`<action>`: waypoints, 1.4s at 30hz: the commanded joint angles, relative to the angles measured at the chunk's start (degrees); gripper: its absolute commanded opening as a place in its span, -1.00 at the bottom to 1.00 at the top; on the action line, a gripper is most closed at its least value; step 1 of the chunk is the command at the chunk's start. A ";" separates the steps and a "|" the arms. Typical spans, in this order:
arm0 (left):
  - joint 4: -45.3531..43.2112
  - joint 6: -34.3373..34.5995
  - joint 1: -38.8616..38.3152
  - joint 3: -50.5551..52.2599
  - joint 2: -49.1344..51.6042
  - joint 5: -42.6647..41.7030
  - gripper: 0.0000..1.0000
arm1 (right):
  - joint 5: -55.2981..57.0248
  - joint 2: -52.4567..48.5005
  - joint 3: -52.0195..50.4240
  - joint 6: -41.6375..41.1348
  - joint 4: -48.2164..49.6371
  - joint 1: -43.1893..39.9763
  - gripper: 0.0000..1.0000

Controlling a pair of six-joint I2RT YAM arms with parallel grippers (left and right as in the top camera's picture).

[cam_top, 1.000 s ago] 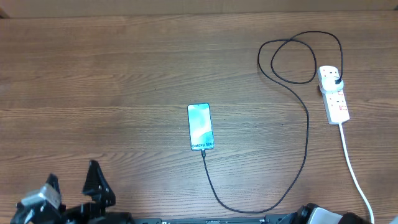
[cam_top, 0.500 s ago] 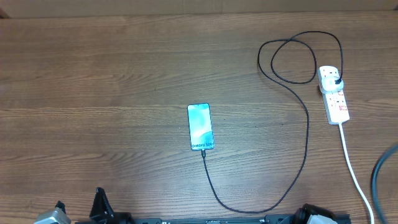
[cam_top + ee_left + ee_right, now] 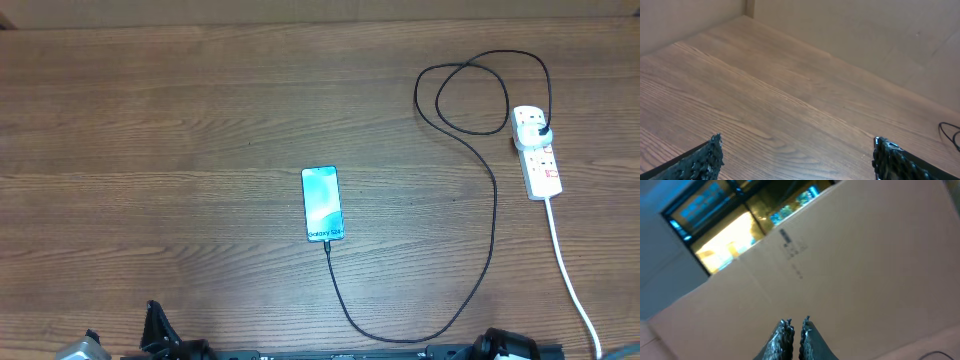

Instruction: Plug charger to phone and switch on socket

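Note:
The phone [image 3: 322, 204] lies flat at the table's middle, its blue-white screen lit. The charger's thin black cable [image 3: 494, 215] runs from the phone's near end, curves along the front, rises at the right and loops to a black plug [image 3: 541, 131] in the white socket strip [image 3: 536, 152] at the far right. My left gripper [image 3: 797, 155] is open and empty over bare wood at the front left; only its fingers and a bit of its body show in the overhead view. My right gripper [image 3: 796, 326] is shut, empty, pointing up at a cardboard wall.
The strip's thick white cord [image 3: 568, 270] runs toward the front right edge. A cardboard wall [image 3: 850, 25] borders the table's far side. A bit of black cable [image 3: 949, 134] shows at the right edge of the left wrist view.
My left arm has drawn back toward the front edge and is now mostly out of the overhead view. A blurred dark shape at the right edge half a second ago is gone.

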State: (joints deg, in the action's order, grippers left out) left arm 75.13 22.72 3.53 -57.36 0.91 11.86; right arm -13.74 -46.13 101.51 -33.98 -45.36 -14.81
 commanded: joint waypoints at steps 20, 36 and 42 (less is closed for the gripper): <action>-0.13 0.61 0.42 -0.15 -0.66 0.57 1.00 | 1.09 12.61 -0.31 7.50 1.57 3.41 -0.79; -0.13 0.61 0.42 -0.15 -0.66 0.57 1.00 | 9.22 14.64 2.84 10.29 1.64 15.15 -0.24; -0.13 0.61 0.39 -0.15 -0.66 0.57 0.99 | 15.58 14.62 3.45 10.25 3.13 15.13 1.00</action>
State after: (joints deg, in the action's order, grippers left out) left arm 75.13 22.72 3.53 -57.36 0.91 11.86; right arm -3.25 -31.75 104.53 -24.03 -42.72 0.05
